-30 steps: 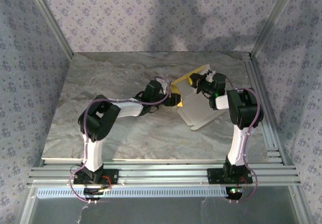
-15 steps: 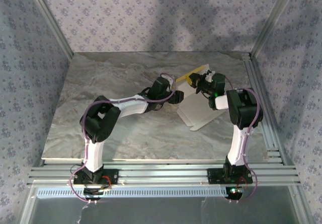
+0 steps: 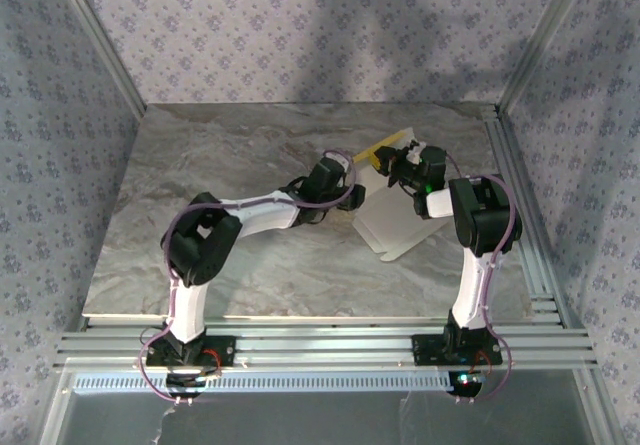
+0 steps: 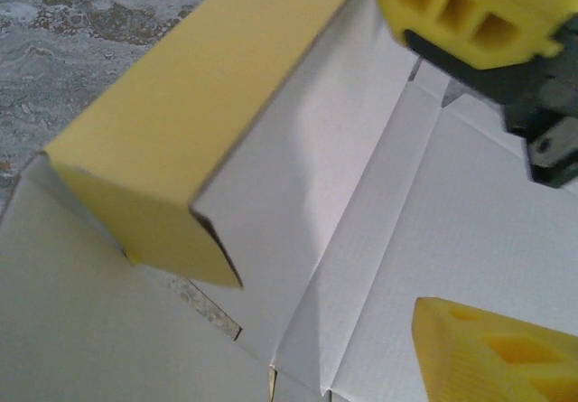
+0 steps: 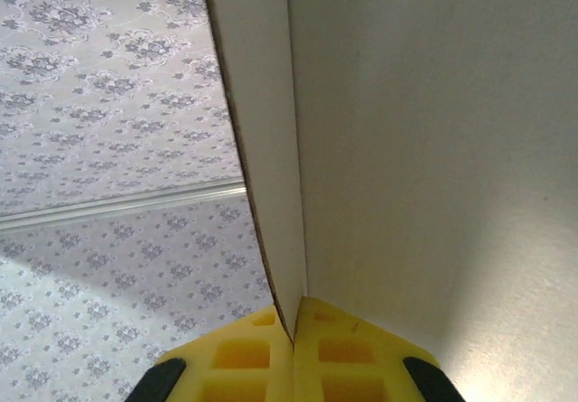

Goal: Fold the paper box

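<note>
- Yellow-and-white paper box (image 3: 400, 220) is lying part-folded toward the counter's (image 3: 220, 165) far right corner, with its yellow flap (image 4: 181, 95) standing up.
- Right fingers (image 5: 244, 357) are pinching its white edge, likely anchoring the sheet.
- Left fingers (image 4: 470, 14) are gaping wide beside that flap, gripping nothing, probably lining up the next crease.

I read the paper box (image 4: 298, 194) as thin matt card, finely grained white inside and smooth yellow outside. The fingers (image 4: 492, 352) look like matt moulded plastic. The table (image 3: 220, 165) is smooth and marble-patterned, and the near rails (image 3: 320, 345) are brushed metal.
</note>
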Robot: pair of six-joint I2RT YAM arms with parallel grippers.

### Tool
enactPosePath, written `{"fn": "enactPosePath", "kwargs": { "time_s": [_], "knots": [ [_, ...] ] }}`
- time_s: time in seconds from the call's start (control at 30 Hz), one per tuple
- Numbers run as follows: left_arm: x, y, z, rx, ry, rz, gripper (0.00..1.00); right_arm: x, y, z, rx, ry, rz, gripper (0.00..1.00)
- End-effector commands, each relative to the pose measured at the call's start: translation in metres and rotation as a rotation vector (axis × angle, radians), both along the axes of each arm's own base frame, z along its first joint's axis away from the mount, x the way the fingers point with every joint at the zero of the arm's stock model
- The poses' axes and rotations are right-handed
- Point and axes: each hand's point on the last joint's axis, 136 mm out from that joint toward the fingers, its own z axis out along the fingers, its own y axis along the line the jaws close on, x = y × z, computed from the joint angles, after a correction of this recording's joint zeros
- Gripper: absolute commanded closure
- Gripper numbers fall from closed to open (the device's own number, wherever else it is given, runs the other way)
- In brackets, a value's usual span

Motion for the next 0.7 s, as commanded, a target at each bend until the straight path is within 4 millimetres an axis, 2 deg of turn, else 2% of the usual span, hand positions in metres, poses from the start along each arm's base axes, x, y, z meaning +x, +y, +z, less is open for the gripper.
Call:
{"fn": "enactPosePath", "kwargs": {
  "time_s": [0.0, 0.17, 0.23, 0.27, 0.33, 0.43, 0.5, 0.57, 0.67],
  "knots": [
    [-0.02, 0.005, 0.048, -0.075, -0.094, -0.019, 0.3, 0.002, -0.001, -0.015, 0.005, 0.045, -0.005, 1.0],
    [-0.045, 0.03, 0.073, -0.203, -0.154, -0.114, 0.29, 0.004, -0.004, -0.013, 0.005, 0.045, 0.001, 1.0],
    [-0.052, 0.049, 0.075, -0.238, -0.153, -0.143, 0.36, 0.005, -0.006, -0.011, 0.005, 0.043, 0.001, 1.0],
    [-0.052, 0.056, 0.071, -0.248, -0.129, -0.158, 0.37, 0.005, -0.007, -0.01, 0.004, 0.04, 0.0, 1.0],
    [-0.048, 0.07, 0.05, -0.239, -0.07, -0.179, 0.39, 0.006, -0.006, -0.008, 0.006, 0.038, 0.001, 1.0],
    [-0.034, 0.08, 0.023, -0.26, 0.016, -0.196, 0.57, 0.006, -0.006, -0.006, 0.005, 0.035, 0.004, 1.0],
    [-0.022, 0.088, 0.013, -0.299, 0.041, -0.17, 0.59, 0.006, -0.005, -0.004, 0.005, 0.031, 0.01, 1.0],
    [-0.012, 0.088, 0.009, -0.333, 0.035, -0.175, 0.59, 0.006, -0.005, -0.004, 0.005, 0.032, 0.01, 1.0],
    [-0.013, 0.072, 0.008, -0.364, 0.032, -0.279, 0.56, 0.007, -0.004, -0.006, 0.004, 0.036, 0.012, 1.0]
  ]
}}
